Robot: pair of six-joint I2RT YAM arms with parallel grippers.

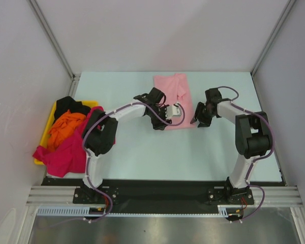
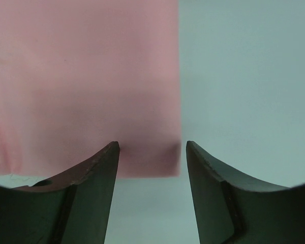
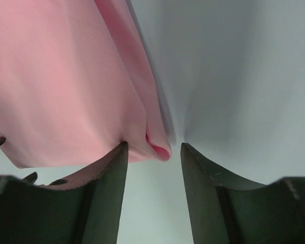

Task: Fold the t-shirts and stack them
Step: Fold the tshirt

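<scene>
A light pink t-shirt [image 1: 173, 96], folded into a long strip, lies flat at the far middle of the table. My left gripper [image 1: 162, 121] is open at its near left end. In the left wrist view a square corner of the pink t-shirt [image 2: 91, 76] lies just ahead of the open gripper [image 2: 152, 147], with nothing held. My right gripper [image 1: 198, 121] is open at the shirt's near right corner. In the right wrist view the folded corner of the pink t-shirt [image 3: 66, 76] reaches between the tips of the open gripper [image 3: 154, 147].
A yellow tray [image 1: 46, 129] at the left edge holds a heap of t-shirts: black [image 1: 68, 104], orange [image 1: 66, 127] and magenta-red [image 1: 66, 152], the last spilling over the tray's near edge. Frame posts stand at the far corners.
</scene>
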